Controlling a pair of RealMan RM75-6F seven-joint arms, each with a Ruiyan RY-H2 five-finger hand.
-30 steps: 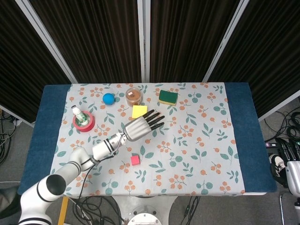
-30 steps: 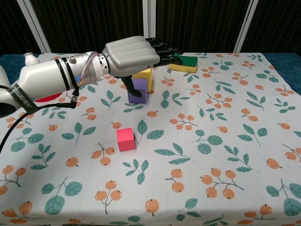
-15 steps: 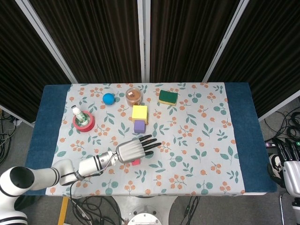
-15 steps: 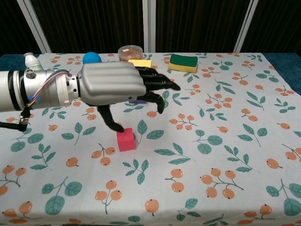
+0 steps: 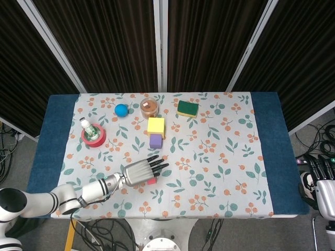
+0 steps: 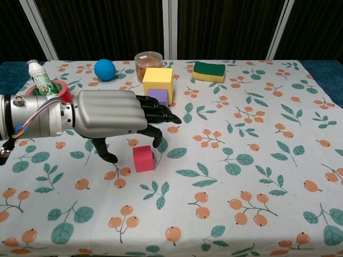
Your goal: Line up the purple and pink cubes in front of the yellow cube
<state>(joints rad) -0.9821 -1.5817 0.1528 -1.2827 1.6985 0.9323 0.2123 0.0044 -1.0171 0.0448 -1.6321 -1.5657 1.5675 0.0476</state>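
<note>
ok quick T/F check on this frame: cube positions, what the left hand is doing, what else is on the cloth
1. The purple cube sits directly in front of the yellow cube. True.
2. The left hand grips the pink cube. False: it hovers over the cube, fingers spread, holding nothing.
3. The pink cube touches the purple cube. False: bare cloth lies between them.
4. The green sponge lies at the far side of the table, right of the yellow cube. True.
5. The blue ball rests on the red tape roll. False: they are apart; a small bottle stands in the roll.

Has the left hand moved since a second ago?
Yes. The left hand has pulled back from the yellow cube toward the table's near edge, over the pink cube.
</note>
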